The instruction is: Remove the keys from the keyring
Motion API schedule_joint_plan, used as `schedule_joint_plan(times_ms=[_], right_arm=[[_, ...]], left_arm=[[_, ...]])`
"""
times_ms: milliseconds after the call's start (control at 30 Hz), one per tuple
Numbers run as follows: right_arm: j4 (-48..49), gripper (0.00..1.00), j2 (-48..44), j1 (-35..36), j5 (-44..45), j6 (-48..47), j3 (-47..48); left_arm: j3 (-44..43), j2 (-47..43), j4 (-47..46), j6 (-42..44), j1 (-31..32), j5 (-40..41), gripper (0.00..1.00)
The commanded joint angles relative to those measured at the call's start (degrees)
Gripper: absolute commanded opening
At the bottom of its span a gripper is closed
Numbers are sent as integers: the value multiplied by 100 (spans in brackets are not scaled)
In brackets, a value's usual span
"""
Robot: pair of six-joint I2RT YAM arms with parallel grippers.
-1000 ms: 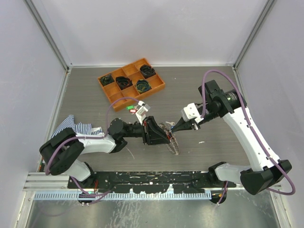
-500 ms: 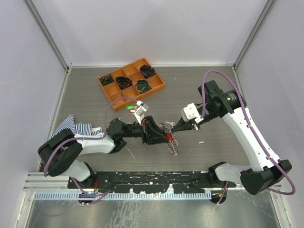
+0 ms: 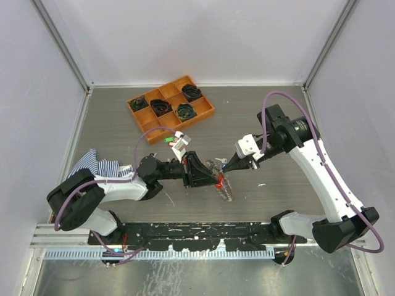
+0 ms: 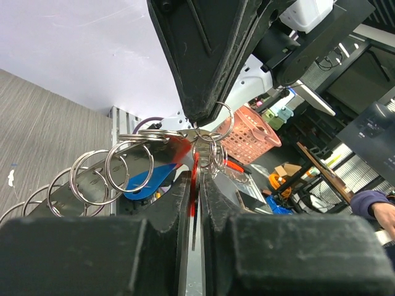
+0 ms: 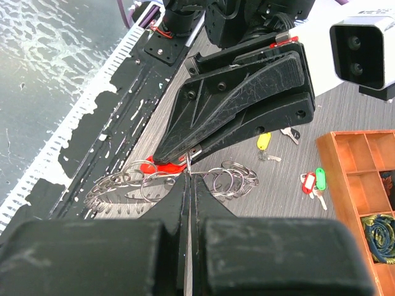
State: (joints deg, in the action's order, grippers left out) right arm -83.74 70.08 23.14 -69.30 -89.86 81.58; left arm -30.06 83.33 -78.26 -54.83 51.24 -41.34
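The keyring (image 3: pixel 226 187), a wire loop fringed with silvery split rings (image 5: pixel 133 185), hangs between both grippers above the table's middle. My right gripper (image 5: pixel 189 179) is shut on the ring's wire from the right. My left gripper (image 3: pixel 214 176) comes in from the left. Its fingers (image 5: pixel 241 105) are pressed together on a key with a red tag (image 5: pixel 153 165), which is on the ring. The left wrist view shows that red tag (image 4: pixel 196 174) pinched between the left gripper (image 4: pixel 197 185) tips. A blue-tagged key (image 4: pixel 147 179) hangs on the rings beside it.
Loose keys with yellow (image 5: pixel 264 141), red (image 5: pixel 308 182) and green (image 5: pixel 320 176) tags lie on the table behind the left gripper. An orange compartment tray (image 3: pixel 179 124) with black coiled bundles stands at the back. A striped cloth (image 3: pixel 97 165) lies at the left.
The left gripper's jaws have closed onto the red tag. The left arm has shifted slightly. The right gripper has stayed in place, shut on the ring.
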Motion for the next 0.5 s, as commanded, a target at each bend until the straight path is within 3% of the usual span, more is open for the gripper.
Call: schedule_joint_plan(times_ms=[0, 167, 467], right_arm=[[27, 1, -89, 40, -225, -16, 29], [174, 1, -90, 69, -23, 229, 32], [408, 1, -56, 258, 317, 568, 66]], left_arm=[[59, -293, -264, 110, -27, 163, 8], [152, -902, 811, 677, -4, 413, 0], [-395, -2209, 4226, 2403, 229, 749, 0]])
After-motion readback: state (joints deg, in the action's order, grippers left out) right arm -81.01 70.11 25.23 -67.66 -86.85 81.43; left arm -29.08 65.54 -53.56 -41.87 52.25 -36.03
